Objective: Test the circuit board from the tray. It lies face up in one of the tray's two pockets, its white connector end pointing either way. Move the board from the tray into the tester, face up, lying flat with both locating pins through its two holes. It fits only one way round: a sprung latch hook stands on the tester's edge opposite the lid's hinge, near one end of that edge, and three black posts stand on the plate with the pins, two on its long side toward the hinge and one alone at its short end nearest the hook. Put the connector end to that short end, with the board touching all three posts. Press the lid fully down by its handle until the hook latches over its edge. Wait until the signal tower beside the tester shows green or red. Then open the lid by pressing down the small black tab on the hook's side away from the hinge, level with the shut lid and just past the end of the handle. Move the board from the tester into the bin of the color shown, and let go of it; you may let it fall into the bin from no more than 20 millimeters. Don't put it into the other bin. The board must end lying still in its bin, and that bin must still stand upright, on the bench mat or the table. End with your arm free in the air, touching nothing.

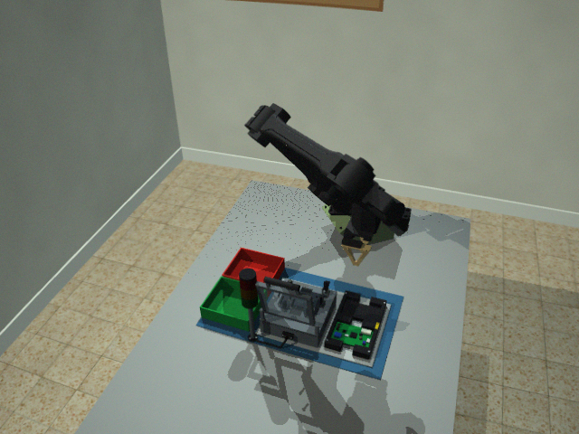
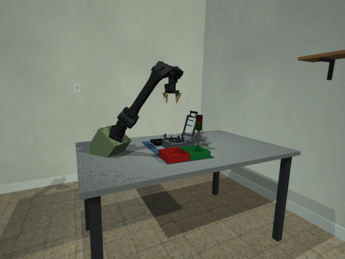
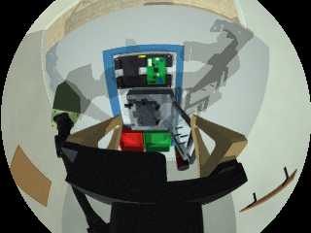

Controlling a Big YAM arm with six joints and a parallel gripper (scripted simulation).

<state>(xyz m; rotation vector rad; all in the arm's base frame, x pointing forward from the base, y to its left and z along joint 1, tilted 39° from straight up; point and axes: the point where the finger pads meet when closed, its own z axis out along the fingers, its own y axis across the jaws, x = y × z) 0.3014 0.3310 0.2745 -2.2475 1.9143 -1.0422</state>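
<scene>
Meanwhile the board (image 1: 349, 332) lies in the tray's (image 1: 379, 322) near pocket (hand (image 2: 171, 97) wide, empty).

board (image 1: 349, 331) in tray (image 1: 376, 312), tester (image 1: 298, 317) between tray and bins (image 1: 233, 291).

From above you see the blue mat (image 1: 392, 298) near the table's (image 1: 186, 373) middle, carrying the red bin (image 1: 232, 264) and green bin (image 1: 209, 305), the tester (image 1: 322, 322) with its lid (image 1: 285, 303) raised, and the tray (image 1: 376, 347) holding the circuit board (image 1: 348, 332). The signal tower (image 1: 248, 287) stands unlit beside the tester. Your arm (image 1: 322, 163) rises from the table's far edge, its gripper (image 1: 355, 250) spread wide and empty.
</scene>
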